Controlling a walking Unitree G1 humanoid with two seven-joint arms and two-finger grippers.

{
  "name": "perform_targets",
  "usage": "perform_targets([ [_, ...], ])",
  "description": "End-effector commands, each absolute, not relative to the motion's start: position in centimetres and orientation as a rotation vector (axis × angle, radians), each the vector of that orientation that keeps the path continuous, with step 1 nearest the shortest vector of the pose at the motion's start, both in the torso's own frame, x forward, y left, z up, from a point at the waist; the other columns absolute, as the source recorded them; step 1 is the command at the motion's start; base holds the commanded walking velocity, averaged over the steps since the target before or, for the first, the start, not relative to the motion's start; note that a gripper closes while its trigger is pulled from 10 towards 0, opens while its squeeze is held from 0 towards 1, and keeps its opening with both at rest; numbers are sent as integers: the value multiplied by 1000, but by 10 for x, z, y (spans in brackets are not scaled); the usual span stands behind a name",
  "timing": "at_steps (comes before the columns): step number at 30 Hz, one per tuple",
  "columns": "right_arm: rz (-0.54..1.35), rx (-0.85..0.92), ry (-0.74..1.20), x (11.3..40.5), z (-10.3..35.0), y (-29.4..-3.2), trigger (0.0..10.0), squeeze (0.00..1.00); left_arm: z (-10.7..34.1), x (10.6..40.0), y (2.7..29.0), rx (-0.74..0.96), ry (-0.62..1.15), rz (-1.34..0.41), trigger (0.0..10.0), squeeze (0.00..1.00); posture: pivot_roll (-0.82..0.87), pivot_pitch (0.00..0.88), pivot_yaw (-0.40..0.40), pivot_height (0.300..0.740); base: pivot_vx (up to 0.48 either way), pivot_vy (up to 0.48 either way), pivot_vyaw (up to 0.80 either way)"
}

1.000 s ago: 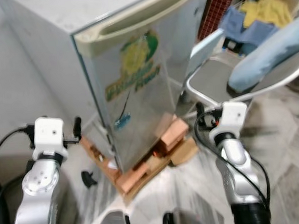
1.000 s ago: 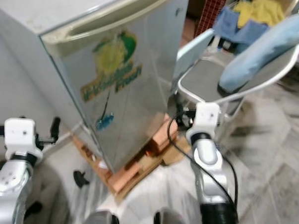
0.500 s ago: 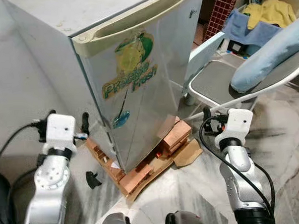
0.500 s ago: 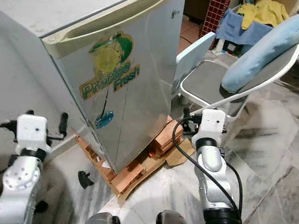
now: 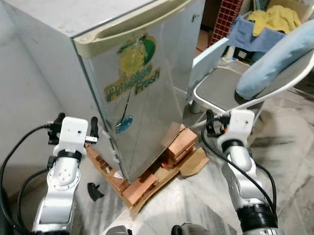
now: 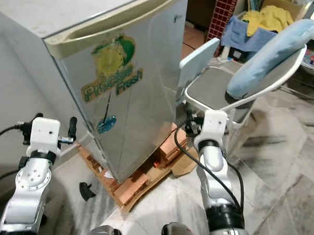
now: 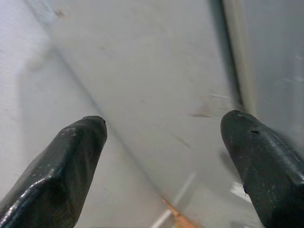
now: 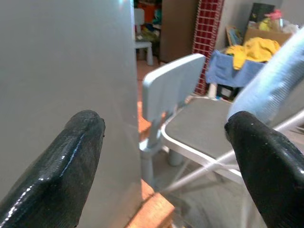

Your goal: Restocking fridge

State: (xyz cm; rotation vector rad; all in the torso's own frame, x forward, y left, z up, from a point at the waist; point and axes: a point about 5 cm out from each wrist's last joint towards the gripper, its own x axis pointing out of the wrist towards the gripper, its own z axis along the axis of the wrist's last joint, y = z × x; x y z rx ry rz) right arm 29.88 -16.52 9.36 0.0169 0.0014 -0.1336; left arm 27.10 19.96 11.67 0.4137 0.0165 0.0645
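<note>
Straight ahead of me the closed fridge (image 5: 140,82) stands between 2 empty, open grippers; its handle ledge (image 5: 142,22) runs crosswise above, nearer my left gripper (image 5: 74,127) than my right gripper (image 5: 215,123).

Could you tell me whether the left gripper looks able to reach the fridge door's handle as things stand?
Probably yes: the left gripper is open beside the fridge, nothing lies between, but the handle sits well above it.

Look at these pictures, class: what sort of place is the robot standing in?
Probably a lived-in home's utility or storage corner: a small silver fridge propped on bricks on a marble floor, a folding chair beside it, and clothes piled behind.
</note>
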Motion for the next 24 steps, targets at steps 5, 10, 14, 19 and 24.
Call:
perform_targets([
  [5, -141, 11, 29, 297, 83, -166, 10000, 0, 114, 270, 211, 437, 25, 88, 10000, 0, 142, 0, 13, 740, 0, 0, 0],
  [10, -114, 0, 25, 298, 83, -164, 10000, 0, 111, 269, 206, 434, 25, 77, 10000, 0, 134, 0, -3, 740, 0, 0, -643],
  [14, -91, -37, 13, 301, 86, -165, 10000, 0, 115, 273, 196, 433, -10, 44, 10000, 0, 132, 0, -52, 740, 0, 0, -641],
  [19, -76, -65, 19, 302, 87, -171, 10000, 0, 117, 274, 195, 422, -26, 72, 10000, 0, 125, 0, -86, 740, 0, 0, 0],
  [24, -71, -74, 26, 305, 86, -173, 10000, 0, 113, 268, 193, 377, -7, 88, 10000, 0, 144, 0, -115, 740, 0, 0, 0],
])
